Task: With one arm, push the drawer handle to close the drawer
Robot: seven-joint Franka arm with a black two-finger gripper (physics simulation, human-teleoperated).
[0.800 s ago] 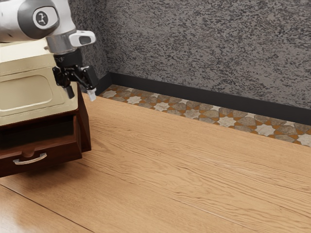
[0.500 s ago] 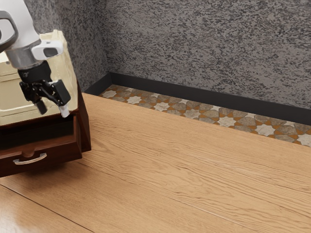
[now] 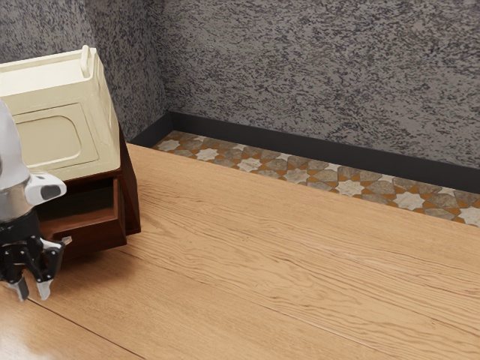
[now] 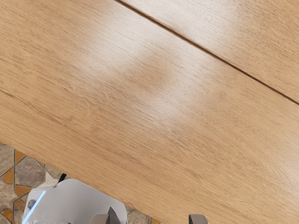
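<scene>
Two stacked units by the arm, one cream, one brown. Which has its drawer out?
The lower, dark brown unit: its drawer sticks out, hollow visible from above. The cream unit on top has nothing protruding from its panelled front.

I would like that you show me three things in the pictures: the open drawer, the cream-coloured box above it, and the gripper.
Open drawer (image 3: 102, 237): exterior view, on its front panel.
Cream-coloured box (image 3: 54, 142): exterior view, on its front face.
Gripper (image 3: 33, 290): exterior view, midway between its fingertips.
</scene>
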